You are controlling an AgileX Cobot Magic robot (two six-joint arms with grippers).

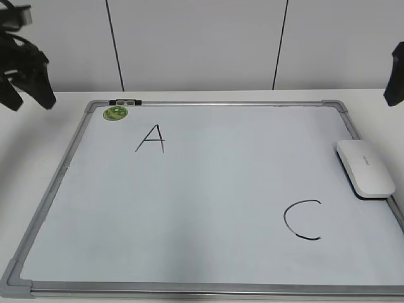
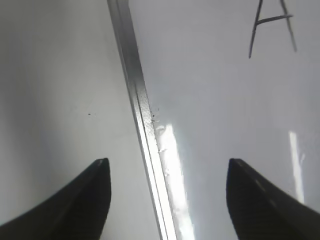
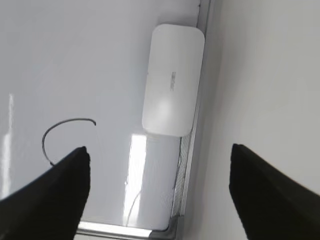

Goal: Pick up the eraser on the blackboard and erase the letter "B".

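Note:
The blackboard (image 1: 208, 196) is a pale white board with a silver frame, lying flat on the table. The white eraser (image 1: 365, 167) lies on it at the right edge; it also shows in the right wrist view (image 3: 172, 80). No letter "B" shows on the board; only a black "A" (image 1: 151, 139) and a black "C" (image 1: 303, 219) are drawn. My left gripper (image 2: 167, 165) is open and empty, raised above the board's left frame (image 2: 142, 115). My right gripper (image 3: 159, 155) is open and empty, raised above the board's right side, short of the eraser.
A round green sticker (image 1: 115, 113) sits at the board's top left corner, beside a dark clip (image 1: 124, 101) on the frame. The white table (image 1: 38, 145) surrounds the board. A white panelled wall (image 1: 202, 44) stands behind.

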